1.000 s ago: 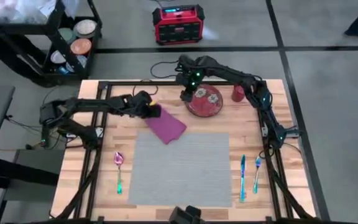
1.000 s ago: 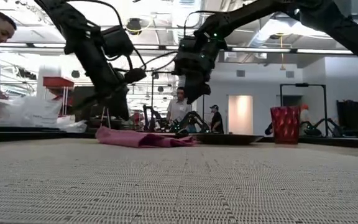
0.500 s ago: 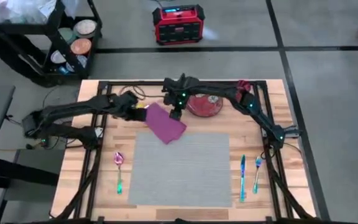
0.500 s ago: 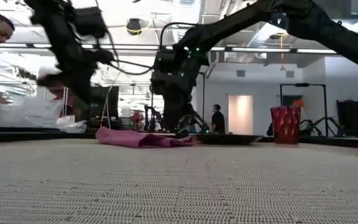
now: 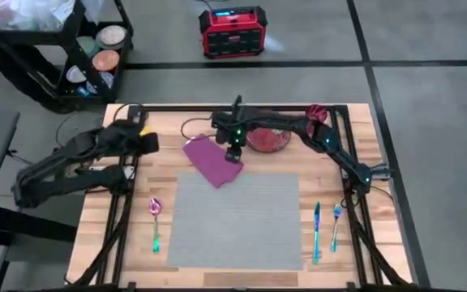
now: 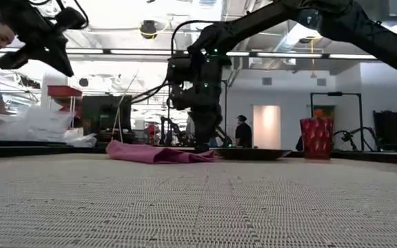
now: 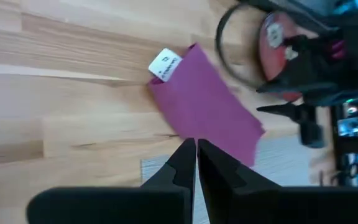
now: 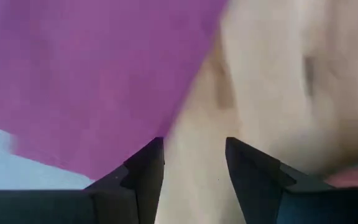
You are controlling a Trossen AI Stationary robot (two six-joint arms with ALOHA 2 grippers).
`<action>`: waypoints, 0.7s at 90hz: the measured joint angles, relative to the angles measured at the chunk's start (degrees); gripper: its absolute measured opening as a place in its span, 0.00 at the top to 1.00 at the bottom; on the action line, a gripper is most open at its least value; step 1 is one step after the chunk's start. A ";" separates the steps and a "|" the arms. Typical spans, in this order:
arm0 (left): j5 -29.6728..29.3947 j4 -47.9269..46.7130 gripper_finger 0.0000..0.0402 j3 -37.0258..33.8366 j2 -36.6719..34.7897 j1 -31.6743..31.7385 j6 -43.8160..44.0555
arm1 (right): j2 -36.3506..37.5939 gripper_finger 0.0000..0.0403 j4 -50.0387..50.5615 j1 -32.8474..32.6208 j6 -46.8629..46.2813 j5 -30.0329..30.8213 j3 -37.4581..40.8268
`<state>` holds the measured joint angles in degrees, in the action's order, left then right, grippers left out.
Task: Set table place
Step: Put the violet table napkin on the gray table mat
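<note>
Found the left gripper (image 5: 143, 139) near the table's (image 5: 164, 182) far left corner, away from the work, jaws pressed shut on nothing. Noted a spoon (image 5: 156, 221) on bare wood just left of the mat (image 5: 233, 227). Placed the mat itself flat across the middle of the table's near half, with nothing on it.

Saw the napkin (image 5: 209, 162) lying askew just beyond the mat's far edge, its near corner reaching that edge. Spotted the right gripper (image 5: 233, 156) low over the napkin's right-hand edge, jaws parted and empty. From the right wrist view, read one finger as over the cloth and the other over wood; could not tell whether either touched. Picked out the plate (image 5: 270, 139) just right of that gripper, a red cup (image 5: 318, 113) at the far right corner, and a knife (image 5: 317, 231) and fork (image 5: 336, 219) side by side on wood just right of the mat.

Judged the step in hand to be taking up the napkin, with the plate and cup not yet in place. Reckoned the next move called for a last small drop, then a pinch on the cloth edge alone, without scraping the wood. Expected thin cloth to slip or drag rather than lift if caught too shallow. Thought a clean lift, then a carry to a spot beside the mat, should finish the step.
</note>
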<state>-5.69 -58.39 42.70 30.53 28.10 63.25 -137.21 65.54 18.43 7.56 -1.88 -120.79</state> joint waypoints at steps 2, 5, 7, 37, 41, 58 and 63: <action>-0.03 -0.05 1.00 0.00 -0.30 0.00 0.04 | 0.00 0.62 -0.08 -0.15 0.21 0.19 0.00; -0.07 -0.17 1.00 0.00 -0.62 -0.02 0.22 | 0.00 0.62 -0.05 -0.21 -0.10 0.05 0.00; -0.07 -0.23 1.00 0.00 -0.76 -0.02 0.49 | 0.00 0.62 0.58 -0.27 -1.02 -0.58 0.00; 0.89 -0.26 1.00 0.00 -0.92 -0.04 -0.80 | 0.00 0.63 3.88 -5.23 -3.48 -4.72 0.07; 0.89 -0.24 1.00 0.00 -0.92 -0.07 -0.84 | 0.00 0.63 1.65 -5.47 -4.78 -5.05 0.07; 0.89 -0.25 1.00 0.02 -0.92 -0.13 -1.23 | 0.00 0.63 -2.02 -4.70 -7.92 -5.92 0.04; 0.92 -0.26 1.00 0.02 -0.92 -0.13 -1.71 | 0.00 0.63 -2.95 -3.73 -8.77 -5.89 0.04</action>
<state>-4.77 -58.65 42.72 29.61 27.97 61.55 -137.21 62.59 14.70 -1.21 -7.77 -120.75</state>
